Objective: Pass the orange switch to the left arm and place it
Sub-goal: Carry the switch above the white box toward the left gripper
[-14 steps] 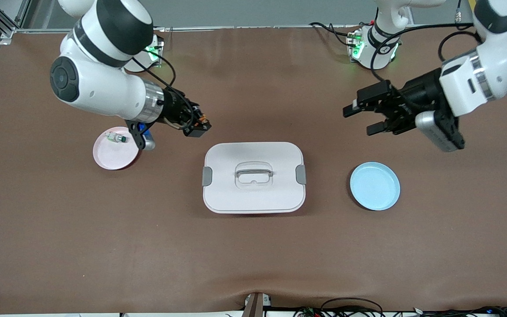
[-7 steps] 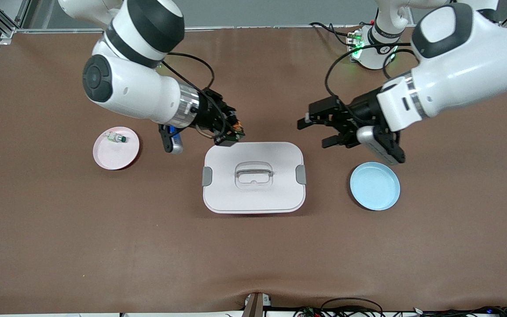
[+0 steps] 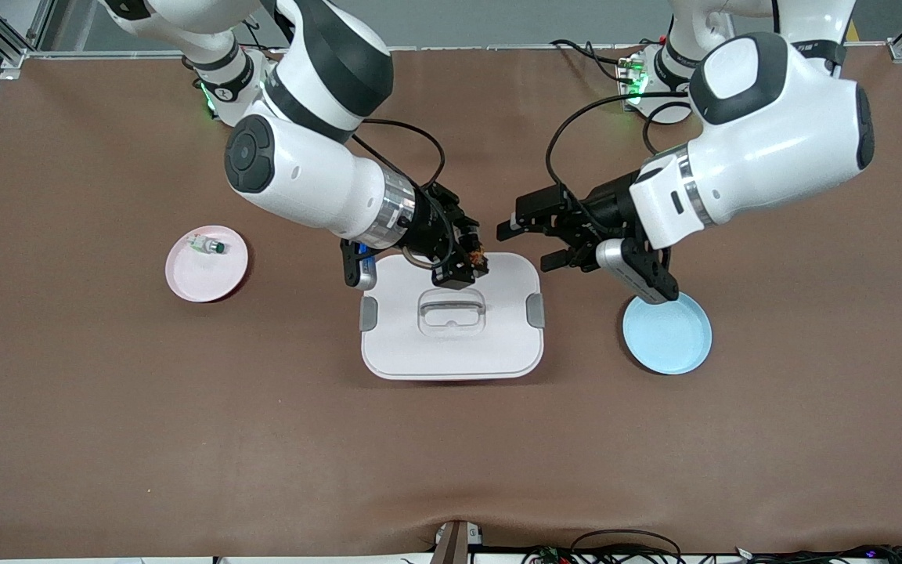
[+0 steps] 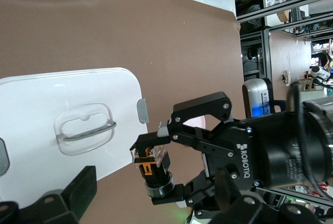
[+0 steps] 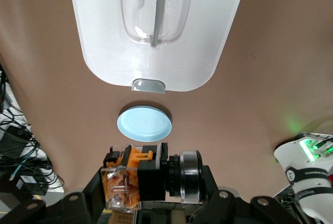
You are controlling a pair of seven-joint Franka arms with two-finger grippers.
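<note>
My right gripper (image 3: 470,266) is shut on the orange switch (image 3: 478,259), a small black-and-orange part with a dark round cap. It holds it in the air over the edge of the white box (image 3: 451,348) nearest the robots' bases. In the right wrist view the switch (image 5: 148,177) sits crosswise between my fingers, above the box (image 5: 156,37). My left gripper (image 3: 529,245) is open and empty, over the table beside the box's corner, facing the switch from a short gap. The left wrist view shows the switch (image 4: 152,164) in the right gripper (image 4: 156,171).
A pink plate (image 3: 193,278) toward the right arm's end holds a clear/white part with a green cap (image 3: 207,245). An empty blue plate (image 3: 666,330) lies toward the left arm's end, beside the box; it also shows in the right wrist view (image 5: 144,123).
Both arms have swung in toward the middle. The right gripper carried the switch from near the pink plate to over the box's edge. The left gripper, open, closed in on it.
</note>
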